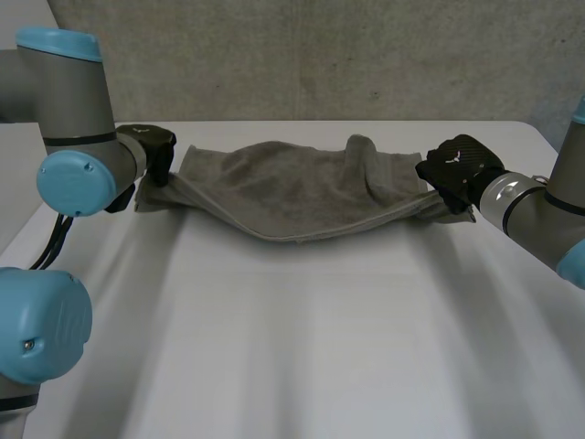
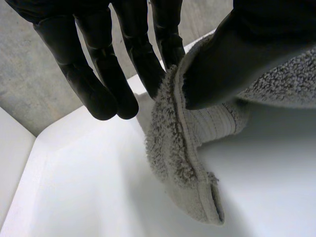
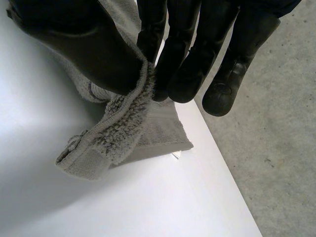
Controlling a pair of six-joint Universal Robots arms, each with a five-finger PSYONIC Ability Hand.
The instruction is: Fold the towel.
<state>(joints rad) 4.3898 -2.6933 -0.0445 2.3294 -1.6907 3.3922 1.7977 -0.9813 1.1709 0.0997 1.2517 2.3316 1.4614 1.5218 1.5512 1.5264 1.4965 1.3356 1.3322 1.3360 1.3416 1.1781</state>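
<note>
White table (image 1: pixel 302 347); grey towel (image 1: pixel 292 192), seemingly doubled.

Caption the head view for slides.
Left hand and right hand pinch opposite ends of the towel; its middle sags toward the table.

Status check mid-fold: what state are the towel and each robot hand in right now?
towel: spread out, strung between the two hands, sagging in the middle.
left robot hand: shut on the towel's end, thumb pinching it against a finger.
right robot hand: shut on the towel's other end, thumb pinching it against a finger.
</note>
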